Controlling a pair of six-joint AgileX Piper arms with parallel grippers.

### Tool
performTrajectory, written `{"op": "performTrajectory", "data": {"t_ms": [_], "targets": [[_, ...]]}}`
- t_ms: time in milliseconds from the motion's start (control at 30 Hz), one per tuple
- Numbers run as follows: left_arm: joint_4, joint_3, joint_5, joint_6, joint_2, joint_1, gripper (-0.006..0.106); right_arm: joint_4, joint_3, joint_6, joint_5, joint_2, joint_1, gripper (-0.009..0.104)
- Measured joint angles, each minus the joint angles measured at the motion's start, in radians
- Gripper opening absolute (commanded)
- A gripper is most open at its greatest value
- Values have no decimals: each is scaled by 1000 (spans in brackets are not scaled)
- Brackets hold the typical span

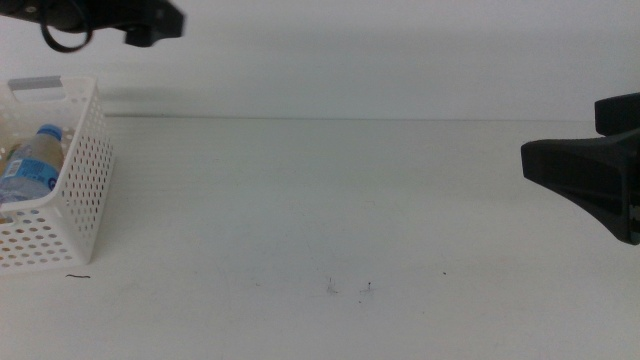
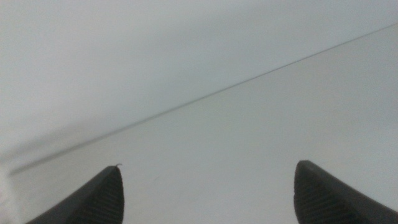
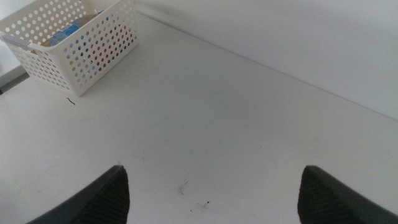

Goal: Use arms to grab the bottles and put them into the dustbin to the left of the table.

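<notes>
L hand (image 2: 208, 193) released, above dustbin (image 1: 85, 190) w/ water bottle (image 1: 30, 165) inside. R hand (image 3: 214, 193) released, empty, over tabletop (image 1: 350, 210), dustbin well apart.

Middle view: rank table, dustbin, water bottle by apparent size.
1. table
2. dustbin
3. water bottle, lying inside the dustbin and partly hidden by its wall

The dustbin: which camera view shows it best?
The right wrist view: most of the dustbin shows there, with part of its rim and two perforated sides. The middle view cuts the dustbin at the picture's left edge. The left wrist view shows only a sliver of it.
</notes>
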Motion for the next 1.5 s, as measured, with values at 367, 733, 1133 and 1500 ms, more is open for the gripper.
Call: {"op": "performTrajectory", "data": {"t_ms": [367,733,1133,1500], "targets": [[-90,295,-142,55,-295,-216,94,0,0,0,0,0,0,93],[-105,363,-216,57,-400,-221,94,0,0,0,0,0,0,93],[-123,363,-274,57,-403,-221,94,0,0,0,0,0,0,93],[-17,364,-292,-101,-416,-233,94,0,0,0,0,0,0,93]]}}
